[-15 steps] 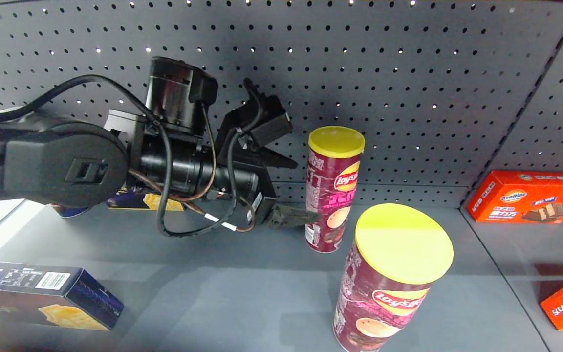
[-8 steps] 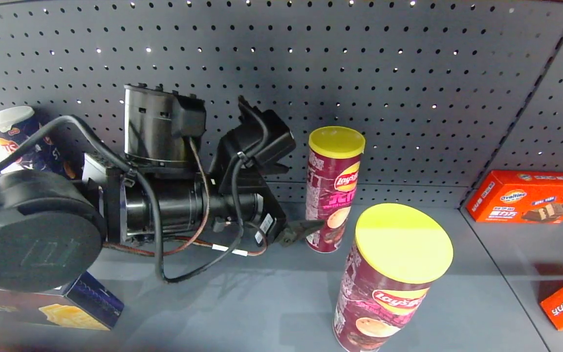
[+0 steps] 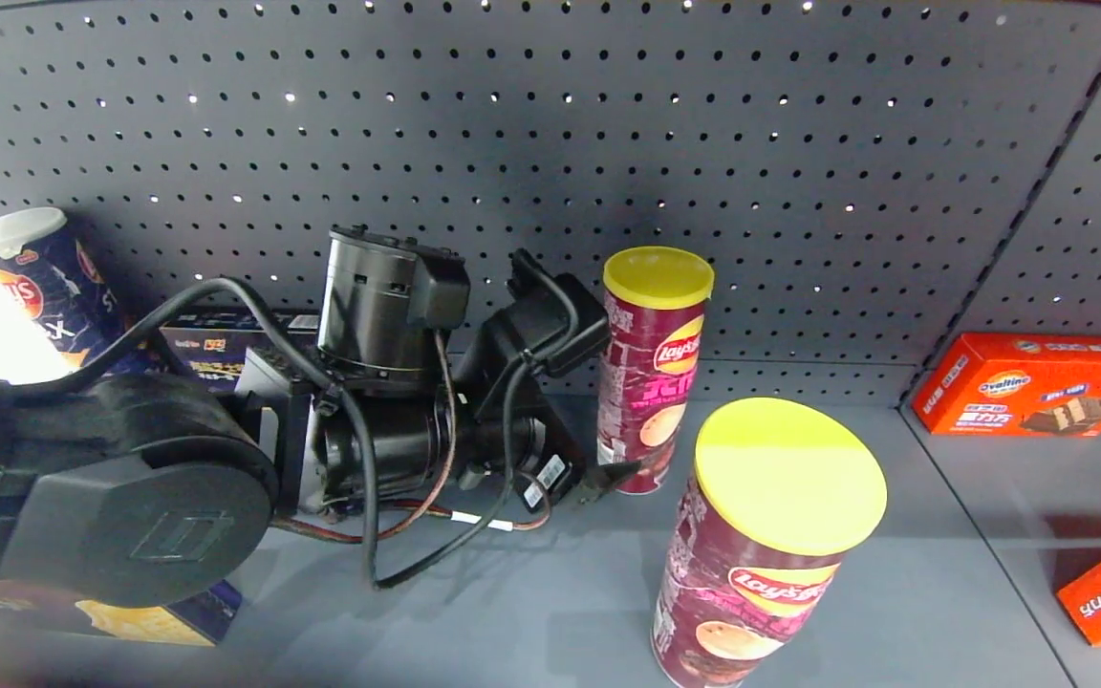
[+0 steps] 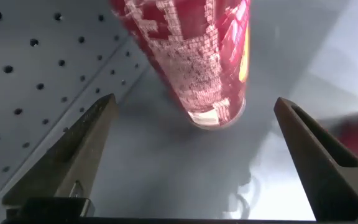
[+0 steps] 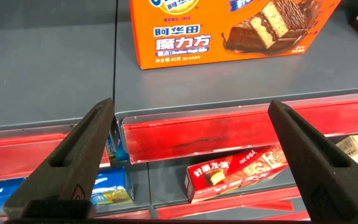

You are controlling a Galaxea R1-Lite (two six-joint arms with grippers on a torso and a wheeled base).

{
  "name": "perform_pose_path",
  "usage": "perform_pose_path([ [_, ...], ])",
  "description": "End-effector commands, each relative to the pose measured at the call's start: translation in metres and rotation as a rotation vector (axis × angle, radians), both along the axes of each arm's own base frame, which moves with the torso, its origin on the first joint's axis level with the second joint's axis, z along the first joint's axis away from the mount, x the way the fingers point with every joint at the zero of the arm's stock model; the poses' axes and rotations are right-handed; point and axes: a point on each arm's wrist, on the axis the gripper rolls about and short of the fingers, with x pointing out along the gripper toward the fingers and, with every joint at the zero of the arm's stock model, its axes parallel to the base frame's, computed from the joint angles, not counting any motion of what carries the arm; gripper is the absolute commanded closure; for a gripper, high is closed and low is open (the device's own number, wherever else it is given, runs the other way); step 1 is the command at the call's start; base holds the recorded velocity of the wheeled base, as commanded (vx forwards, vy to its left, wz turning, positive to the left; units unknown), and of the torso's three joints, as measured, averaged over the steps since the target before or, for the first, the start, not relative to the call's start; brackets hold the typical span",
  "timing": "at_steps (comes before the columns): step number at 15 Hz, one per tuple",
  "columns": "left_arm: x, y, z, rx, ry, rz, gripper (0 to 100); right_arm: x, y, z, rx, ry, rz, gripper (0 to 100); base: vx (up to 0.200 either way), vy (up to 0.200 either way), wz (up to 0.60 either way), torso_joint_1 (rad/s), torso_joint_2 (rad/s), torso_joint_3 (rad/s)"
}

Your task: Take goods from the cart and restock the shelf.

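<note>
A maroon chip can (image 3: 654,368) with a yellow lid stands upright at the back of the grey shelf (image 3: 531,592), against the pegboard. My left gripper (image 3: 613,466) is low on the can's left side, near its base. In the left wrist view the left gripper (image 4: 194,102) is open, and the can (image 4: 197,56) stands just beyond and between its two fingers (image 4: 82,149), untouched. My right gripper (image 5: 194,106) is open and holds nothing, above lower shelf levels.
A second maroon can (image 3: 766,545) stands nearer, to the right. Orange boxes (image 3: 1038,382) lie on the right bay, a blue can (image 3: 34,277) and dark blue boxes (image 3: 168,616) at left. Below the right gripper are an orange box (image 5: 229,31) and red shelf edges (image 5: 241,134).
My left arm has sunk lower along the rear can's left side, its fingertip sliding down toward the can's base. The can has stayed put. The blue can at left has come into sight.
</note>
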Motion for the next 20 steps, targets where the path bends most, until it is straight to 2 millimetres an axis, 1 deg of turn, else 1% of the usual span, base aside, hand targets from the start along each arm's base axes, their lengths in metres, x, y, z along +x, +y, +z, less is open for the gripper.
perform_pose_path([
  [1, 0.007, -0.003, -0.008, 0.011, 0.002, 0.024, 0, 0.0, 0.0, 0.0, 0.0, 0.002, 0.001, 0, 0.0, 0.0, 0.0, 0.0, 0.0, 0.0],
  [4, 0.013, -0.004, -0.009, 0.011, -0.014, 0.064, 0, 0.0, 0.0, 0.0, 0.0, 0.002, 0.001, 0, 0.0, 0.0, 0.0, 0.0, 0.0, 0.0],
  [8, 0.014, -0.003, -0.009, 0.011, -0.016, 0.073, 0, 0.0, 0.0, 0.0, 0.0, 0.002, 0.001, 0, 0.0, 0.0, 0.0, 0.0, 0.0, 0.0],
  [12, 0.022, 0.008, -0.009, 0.008, -0.014, 0.141, 0, 0.0, 0.0, 0.0, 0.0, 0.002, 0.001, 0, 0.0, 0.0, 0.0, 0.0, 0.0, 0.0],
  [13, 0.026, 0.013, -0.008, 0.008, -0.018, 0.166, 0, 0.0, 0.0, 0.0, 0.0, 0.002, 0.001, 0, 0.0, 0.0, 0.0, 0.0, 0.0, 0.0],
  [15, 0.031, 0.016, -0.002, -0.011, -0.028, 0.192, 0, 0.0, 0.0, 0.0, 0.0, 0.002, 0.001, 0, 0.0, 0.0, 0.0, 0.0, 0.0, 0.0],
  [17, 0.035, 0.013, 0.004, -0.048, -0.029, 0.228, 0, 0.0, 0.0, 0.0, 0.0, 0.002, -0.001, 0, 0.0, 0.0, 0.0, 0.0, 0.0, 0.0],
  [18, 0.037, 0.012, 0.004, -0.053, -0.026, 0.239, 0, 0.0, 0.0, 0.0, 0.0, 0.002, -0.001, 0, 0.0, 0.0, 0.0, 0.0, 0.0, 0.0],
  [20, 0.033, 0.015, 0.002, -0.041, -0.018, 0.237, 0, 0.0, 0.0, 0.0, 0.0, 0.002, 0.001, 0, 0.0, 0.0, 0.0, 0.0, 0.0, 0.0],
])
